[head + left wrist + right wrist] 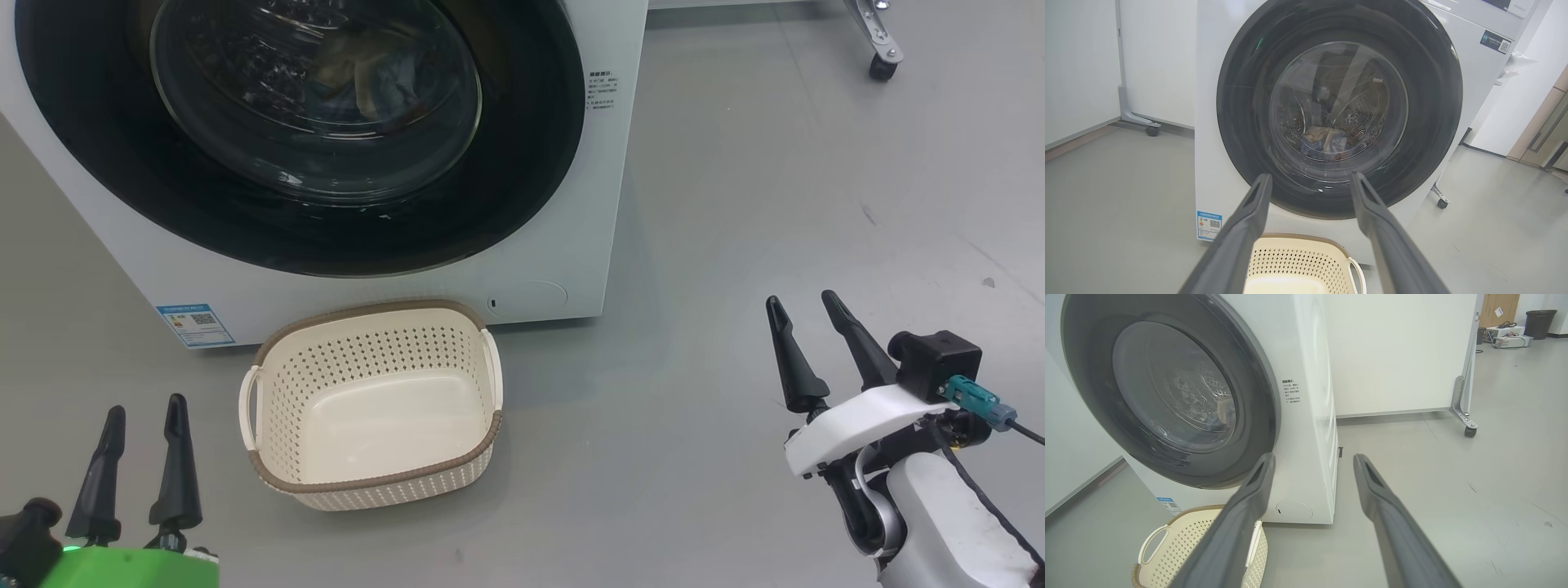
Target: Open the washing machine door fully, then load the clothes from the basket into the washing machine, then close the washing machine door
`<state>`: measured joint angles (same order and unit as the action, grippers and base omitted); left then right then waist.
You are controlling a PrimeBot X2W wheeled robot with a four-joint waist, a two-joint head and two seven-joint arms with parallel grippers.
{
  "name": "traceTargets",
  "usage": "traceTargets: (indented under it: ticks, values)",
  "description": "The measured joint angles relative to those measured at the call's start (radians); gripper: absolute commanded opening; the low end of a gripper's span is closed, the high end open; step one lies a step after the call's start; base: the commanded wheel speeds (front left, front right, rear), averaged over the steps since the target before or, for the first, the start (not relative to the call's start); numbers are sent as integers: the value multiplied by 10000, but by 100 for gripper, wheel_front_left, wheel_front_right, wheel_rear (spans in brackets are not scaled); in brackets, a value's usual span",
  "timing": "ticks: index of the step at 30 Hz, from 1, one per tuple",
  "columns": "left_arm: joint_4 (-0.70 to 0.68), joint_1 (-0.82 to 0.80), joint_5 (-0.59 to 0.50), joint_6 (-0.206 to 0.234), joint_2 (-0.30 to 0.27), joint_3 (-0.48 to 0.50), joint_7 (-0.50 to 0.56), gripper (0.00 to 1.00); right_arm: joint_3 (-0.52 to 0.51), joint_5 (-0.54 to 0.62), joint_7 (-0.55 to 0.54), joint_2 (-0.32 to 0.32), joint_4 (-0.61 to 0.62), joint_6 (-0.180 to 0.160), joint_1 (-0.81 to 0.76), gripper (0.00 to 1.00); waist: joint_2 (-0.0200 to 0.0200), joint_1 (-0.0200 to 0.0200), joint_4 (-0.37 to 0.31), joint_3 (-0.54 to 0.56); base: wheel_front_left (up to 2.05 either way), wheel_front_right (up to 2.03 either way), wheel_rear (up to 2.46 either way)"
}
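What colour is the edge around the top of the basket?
Brown, woven-looking, on the cream basket; clearest in the head view.

Place judged a lab or test hall. A washer (1310,416) is stood free on a bare grey floor (1494,477), screened by white partitions (1392,355) on castors (1470,431); electronic gear (1508,338) and a bin (1539,321) are set out on the floor beyond.
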<state>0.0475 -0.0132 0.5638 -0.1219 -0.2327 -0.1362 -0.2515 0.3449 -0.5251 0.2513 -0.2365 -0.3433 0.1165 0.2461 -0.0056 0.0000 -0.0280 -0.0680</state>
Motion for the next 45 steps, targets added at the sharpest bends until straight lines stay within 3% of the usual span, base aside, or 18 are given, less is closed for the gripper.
traceTargets:
  ticks: [3,4,11,45]
  values:
    - [-8,0,19,0,-15,-42,0,100,-6,69,0,12,10,2,-2,100,0,0,9,-10,0,0,0]
    - [29,0,35,0,12,-54,6,0,6,71,-2,31,-29,-4,-6,0,0,0,10,-12,0,0,0]
    - [612,90,104,2,581,-286,61,0,165,31,-10,433,-558,-6,-737,0,0,0,11,-12,0,0,0]
    - [813,170,3509,113,922,339,1066,0,-1323,-3528,-1103,844,-69,-44,-834,0,0,0,99,218,0,0,0]
